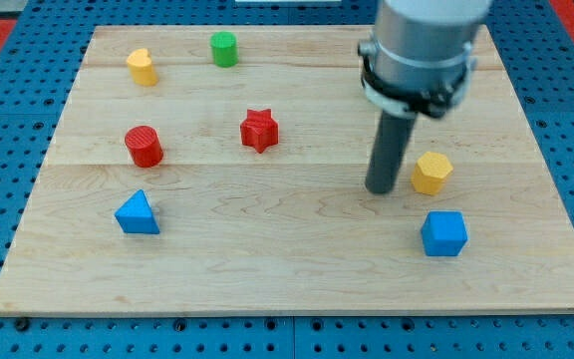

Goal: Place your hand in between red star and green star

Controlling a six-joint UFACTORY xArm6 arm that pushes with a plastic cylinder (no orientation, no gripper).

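Note:
A red star (259,130) lies on the wooden board (287,259) a little left of centre. No green star shows in the view. My tip (381,188) touches the board right of centre, well to the right of the red star. It is just left of a yellow hexagonal block (431,173) and above-left of a blue cube (443,233). The arm's body hides part of the board at the view's top right.
A green cylinder (224,49) and a yellow block (143,67) stand near the view's top left. A red cylinder (143,146) stands left of the red star. A blue triangular block (137,213) lies at the lower left.

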